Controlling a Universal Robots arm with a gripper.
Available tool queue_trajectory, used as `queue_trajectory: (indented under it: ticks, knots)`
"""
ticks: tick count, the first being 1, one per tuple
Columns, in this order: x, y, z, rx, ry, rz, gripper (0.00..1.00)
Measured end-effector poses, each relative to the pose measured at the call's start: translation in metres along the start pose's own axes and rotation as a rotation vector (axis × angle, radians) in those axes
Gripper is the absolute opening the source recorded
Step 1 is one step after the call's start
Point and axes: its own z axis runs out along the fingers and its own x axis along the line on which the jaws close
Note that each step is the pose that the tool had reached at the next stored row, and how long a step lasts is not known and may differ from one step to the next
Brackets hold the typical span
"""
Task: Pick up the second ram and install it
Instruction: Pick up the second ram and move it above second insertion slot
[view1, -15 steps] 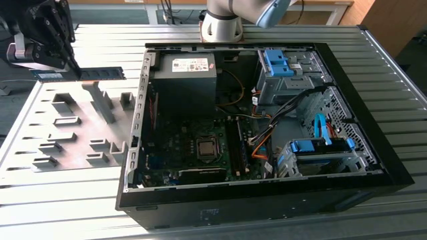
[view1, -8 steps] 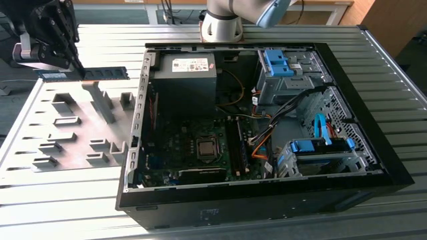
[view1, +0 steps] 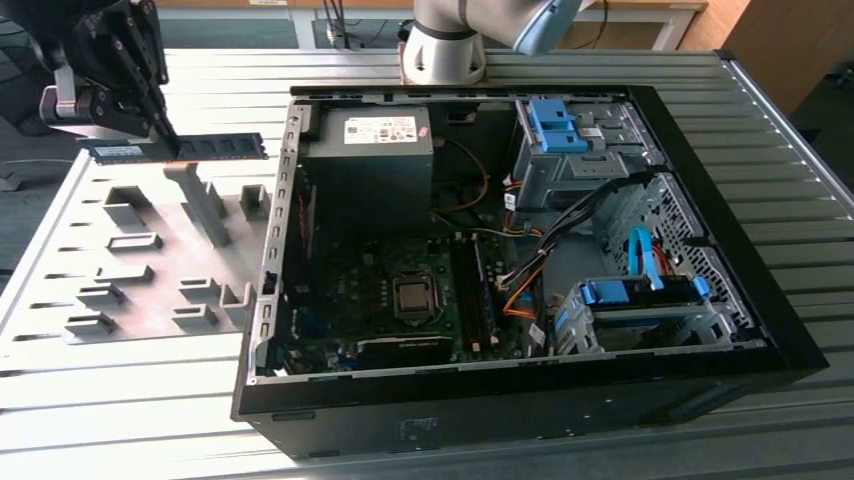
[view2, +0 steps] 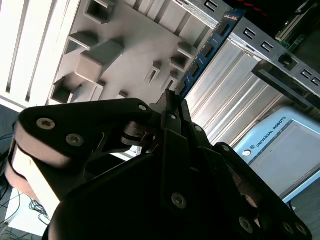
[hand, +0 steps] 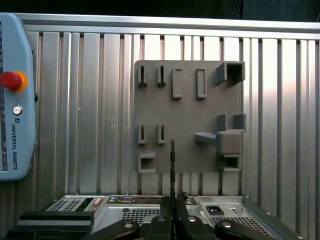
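The second ram (view1: 200, 148), a long thin blue board with dark chips, hangs level in the air over the far end of the grey holder plate (view1: 147, 265), at the exterior view's left. My gripper (view1: 170, 143) is shut on it near its middle. The second wrist view has its blue edge (view2: 204, 54) running out from my fingertips (view2: 172, 102). In the first wrist view the stick (hand: 172, 162) stands edge-on above my closed fingers (hand: 165, 220). The open computer case (view1: 747, 300) lies to the exterior view's right, with the motherboard's memory slots (view1: 474, 290) beside the processor socket.
The holder plate carries several raised grey blocks (view1: 207, 205). Inside the case are a grey power supply (view1: 367, 165), blue drive-bay clips (view1: 641, 290) and loose cables (view1: 527, 290). The arm's base (view1: 447, 45) stands behind the case. A teach pendant (hand: 15, 100) lies on the ribbed metal table.
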Motion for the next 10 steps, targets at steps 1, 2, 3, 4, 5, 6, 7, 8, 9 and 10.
queue_trajectory:
  ticks: [1,2,3,4,5,6,7,8,9,10]
  knots:
    - [0.0,-0.0008,0.0,0.0,0.0,0.0,0.14]
    - [0.0,-0.0018,0.0,0.0,0.0,0.0,0.14]
    - [0.0,-0.0026,0.0,0.0,0.0,0.0,0.14]
    - [0.0,-0.0034,-0.0001,0.0,0.0,0.0,0.14]
    - [0.0,-0.0043,-0.0001,0.0,0.0,0.0,0.14]
    - [0.0,-0.0052,0.0,0.0001,0.0,0.0,0.14]
    - [0.0,-0.0061,-0.0001,0.0,0.0,0.0,0.14]
    - [0.0,-0.007,-0.0001,0.0,0.0,0.0,0.14]
    - [0.0,-0.008,-0.0001,-0.0001,0.0001,0.0,0.14]
    - [0.0,-0.0088,-0.0001,0.0,0.0,0.0,0.14]
